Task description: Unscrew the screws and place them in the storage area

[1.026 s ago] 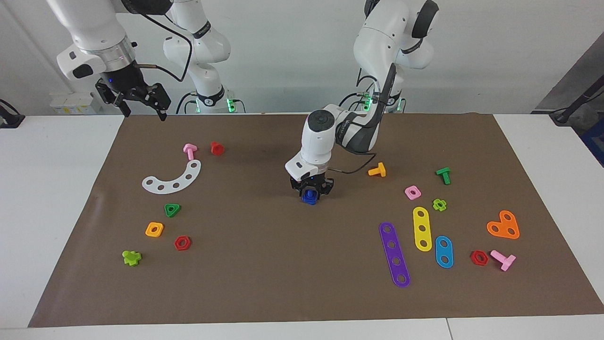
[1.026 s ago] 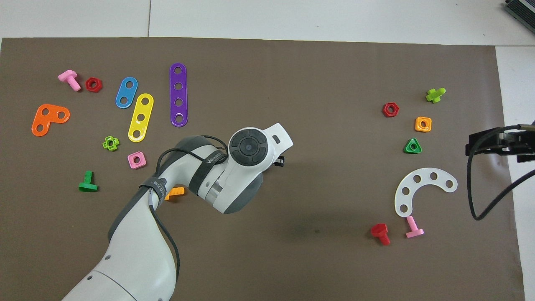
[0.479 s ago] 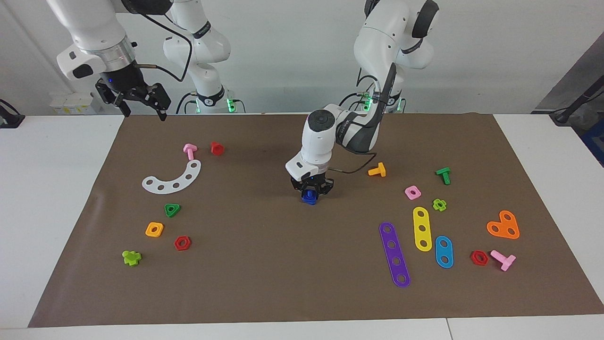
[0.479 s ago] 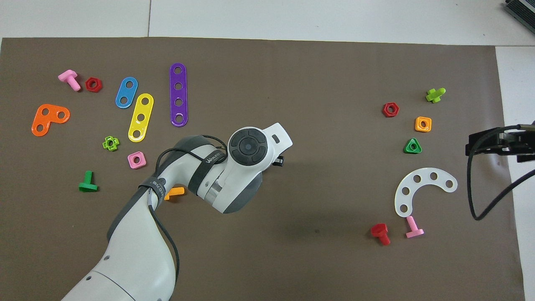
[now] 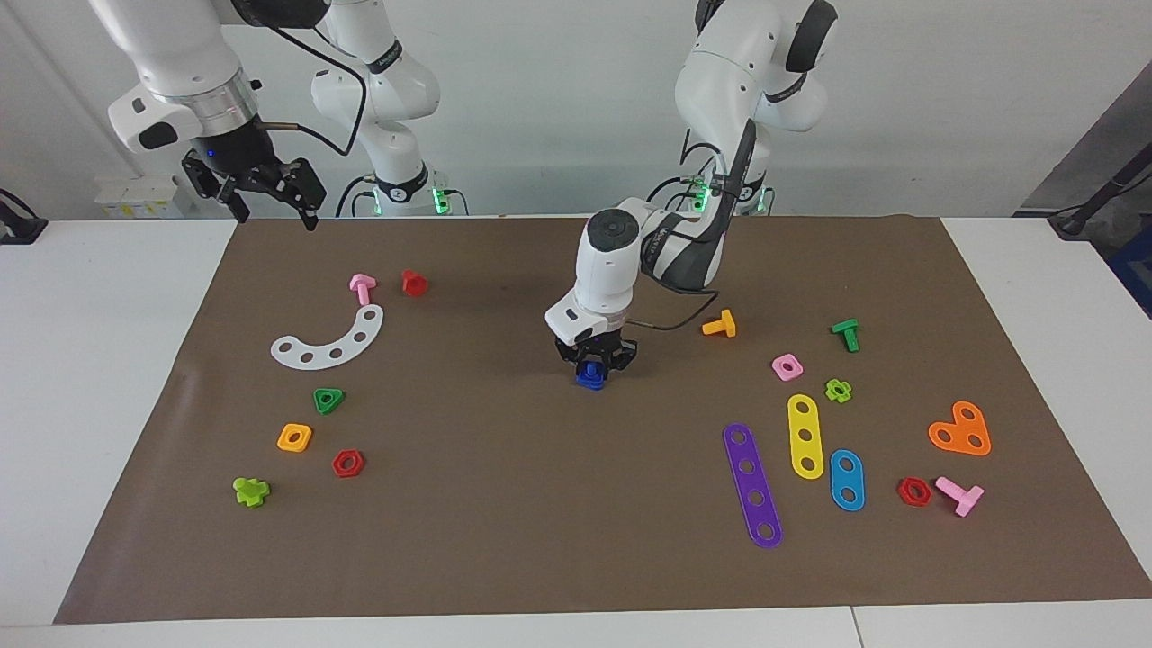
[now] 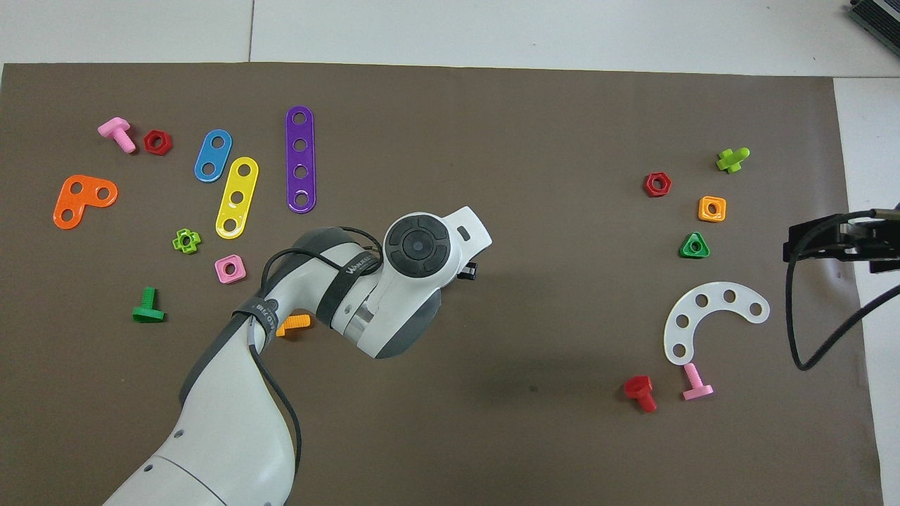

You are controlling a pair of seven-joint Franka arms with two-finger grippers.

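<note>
Right at the middle of the brown paper mat (image 5: 504, 540) sits the blue screw (image 5: 590, 378), its stem pointing up out of what looks like a matching blue nut resting on the paper. The left claw (image 5: 591, 364) comes straight down on it and is pinched tight on the upper part of the screw; in the overhead view the arm's wrist hides the piece completely.

Judging by that grip, the step in hand is the unscrewing itself: the screw is caught but not yet free of its nut. The next move likely calls for a twist about the stem, then a lift, and the loose nut below may simply spin along with nothing to hold it down.

Toward the left arm's end of the desk lies one cluster of loose parts where the screw could go: an orange bolt (image 5: 720, 324), a pink square nut (image 5: 787, 366), a purple strip (image 5: 752, 485), a yellow strip (image 5: 805, 436) and others. Another group, with a white curved strip (image 5: 329, 341), lies toward the right arm's end.

The right claw (image 5: 270, 200) waits, fingers spread, raised over the middle of the mat's edge at its own end of the desk, well apart from the work.
</note>
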